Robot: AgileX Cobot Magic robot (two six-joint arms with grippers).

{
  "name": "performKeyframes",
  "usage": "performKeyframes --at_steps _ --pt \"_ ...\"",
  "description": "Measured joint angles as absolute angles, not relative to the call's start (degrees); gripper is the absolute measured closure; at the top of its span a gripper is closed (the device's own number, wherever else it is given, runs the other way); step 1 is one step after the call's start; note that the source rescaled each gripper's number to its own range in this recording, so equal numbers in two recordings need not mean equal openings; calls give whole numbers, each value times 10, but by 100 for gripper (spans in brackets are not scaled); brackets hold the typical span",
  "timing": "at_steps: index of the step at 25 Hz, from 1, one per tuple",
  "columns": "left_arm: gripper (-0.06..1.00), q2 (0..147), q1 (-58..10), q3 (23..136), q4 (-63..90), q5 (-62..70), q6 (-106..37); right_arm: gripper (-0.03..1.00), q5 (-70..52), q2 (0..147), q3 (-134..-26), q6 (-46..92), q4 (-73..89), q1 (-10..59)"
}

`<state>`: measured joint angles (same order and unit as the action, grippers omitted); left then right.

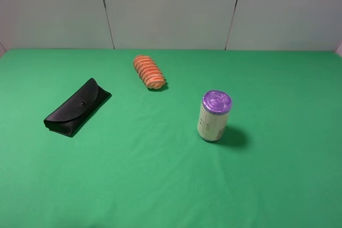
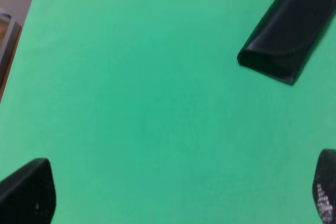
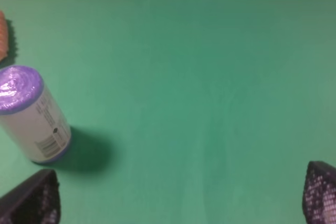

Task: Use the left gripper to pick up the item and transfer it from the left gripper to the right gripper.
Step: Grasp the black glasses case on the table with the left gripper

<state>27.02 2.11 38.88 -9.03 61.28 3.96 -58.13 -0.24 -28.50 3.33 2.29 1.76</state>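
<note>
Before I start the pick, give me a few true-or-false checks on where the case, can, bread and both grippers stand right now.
1. The glasses case lies flat on the green table, flap folded shut. True.
2. The left gripper is shut on the glasses case. False: its fingers are spread and empty, and the case lies untouched ahead of it.
3. The can stands upright, purple top up. True.
4. The bread piece touches the can. False: bare cloth separates them.
5. The right gripper is open and holds nothing. True.
</note>
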Motion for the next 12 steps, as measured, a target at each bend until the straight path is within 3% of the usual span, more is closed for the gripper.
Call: performKeyframes --at_steps 12 --pt "-1 468 21 438 -90 535 26 -3 -581 -2 -285 33 23 18"
